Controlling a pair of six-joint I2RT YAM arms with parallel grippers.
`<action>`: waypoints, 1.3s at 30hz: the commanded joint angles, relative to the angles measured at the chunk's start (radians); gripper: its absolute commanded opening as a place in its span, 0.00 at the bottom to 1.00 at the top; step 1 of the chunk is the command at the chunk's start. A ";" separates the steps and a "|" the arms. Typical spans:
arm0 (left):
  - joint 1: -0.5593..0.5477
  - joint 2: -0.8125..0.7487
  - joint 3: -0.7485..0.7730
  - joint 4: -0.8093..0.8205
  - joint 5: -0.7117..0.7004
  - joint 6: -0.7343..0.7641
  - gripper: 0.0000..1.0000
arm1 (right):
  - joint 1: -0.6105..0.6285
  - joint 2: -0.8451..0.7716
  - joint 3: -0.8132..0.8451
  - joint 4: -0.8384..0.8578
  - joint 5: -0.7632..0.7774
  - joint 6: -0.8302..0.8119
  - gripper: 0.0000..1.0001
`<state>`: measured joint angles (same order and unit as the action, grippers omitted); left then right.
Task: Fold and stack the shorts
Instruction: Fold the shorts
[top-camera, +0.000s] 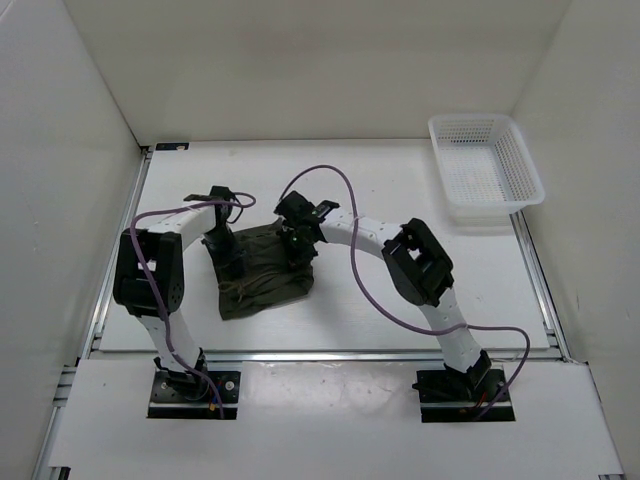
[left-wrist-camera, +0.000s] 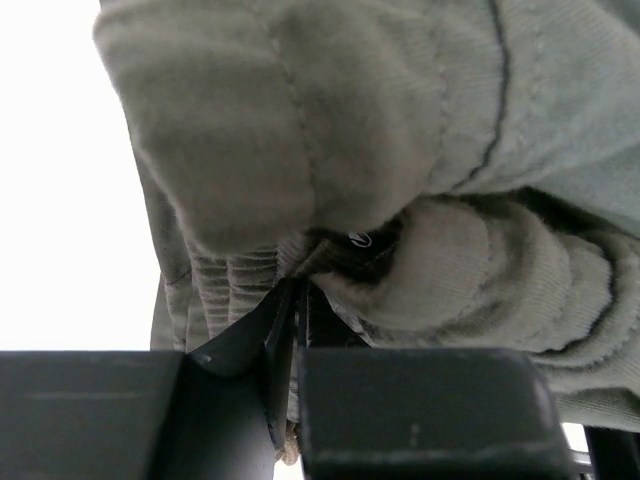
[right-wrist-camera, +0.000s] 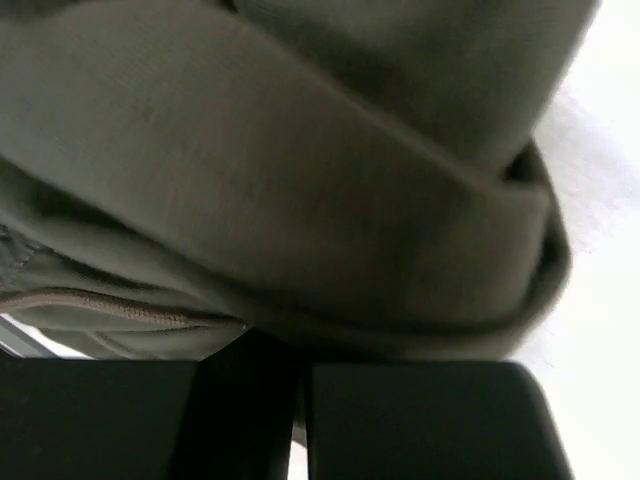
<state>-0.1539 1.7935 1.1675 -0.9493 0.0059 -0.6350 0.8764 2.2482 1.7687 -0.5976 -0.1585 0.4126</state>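
Wrist cameras reveal left gripper and right gripper pinching shorts, unclear overhead.

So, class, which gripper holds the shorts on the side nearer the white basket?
The right gripper: it pinches the shorts on the basket side; the left gripper pinches them at the opposite edge.

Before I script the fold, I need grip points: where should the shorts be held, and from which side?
The left and right sides of the shorts, about midway along, from above: they lie slack, and those sides bunch thick enough to pinch. The left gripper and right gripper are shut there.
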 joint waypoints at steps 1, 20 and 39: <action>-0.004 0.015 0.026 0.052 -0.004 0.027 0.16 | -0.002 -0.024 -0.053 0.047 0.034 0.041 0.05; -0.300 0.093 0.405 -0.083 0.059 0.067 0.29 | -0.113 -0.668 -0.629 0.050 0.307 0.057 0.62; -0.377 0.302 0.566 -0.005 0.088 0.086 0.10 | -0.240 -0.411 -0.520 0.156 0.329 0.049 0.00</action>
<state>-0.5358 2.0659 1.6886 -0.9756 0.1123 -0.5602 0.6464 1.7771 1.2083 -0.4816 0.1848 0.4793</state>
